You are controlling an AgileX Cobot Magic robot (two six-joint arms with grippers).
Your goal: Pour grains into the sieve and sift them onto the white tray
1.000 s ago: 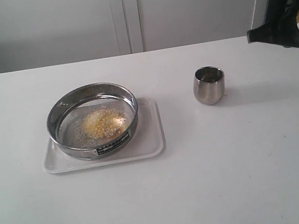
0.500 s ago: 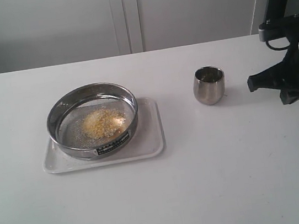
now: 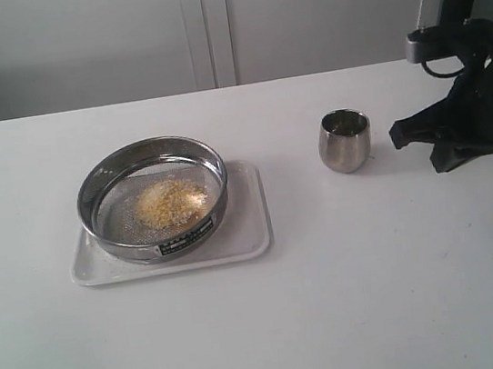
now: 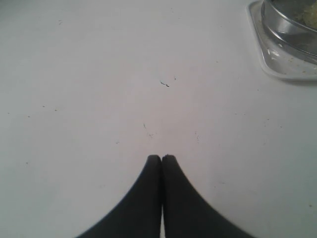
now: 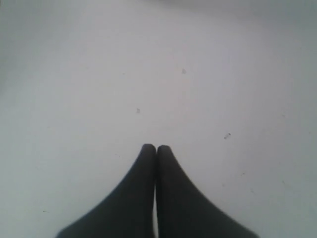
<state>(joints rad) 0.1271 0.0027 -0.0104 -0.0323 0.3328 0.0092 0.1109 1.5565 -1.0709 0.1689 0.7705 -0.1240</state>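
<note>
Holding grains [image 3: 169, 202] heaped inside sieve [image 3: 131, 245], sitting on tray [image 3: 250, 225] for catching siftings. Hovering right hand [image 3: 398, 134] right of sieve, beyond cup [image 3: 344, 141], pinched together, empty; left hand [image 4: 161, 158] likewise, near sieve.

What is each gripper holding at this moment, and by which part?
Nothing is held. The left gripper and the right gripper are both shut and empty over the table; the cup stands free.

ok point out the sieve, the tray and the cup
sieve [image 3: 136, 246]: exterior view, front of its steel wall
tray [image 3: 249, 212]: exterior view, bare part right of the sieve
cup [image 3: 345, 150]: exterior view, its outer side
</note>
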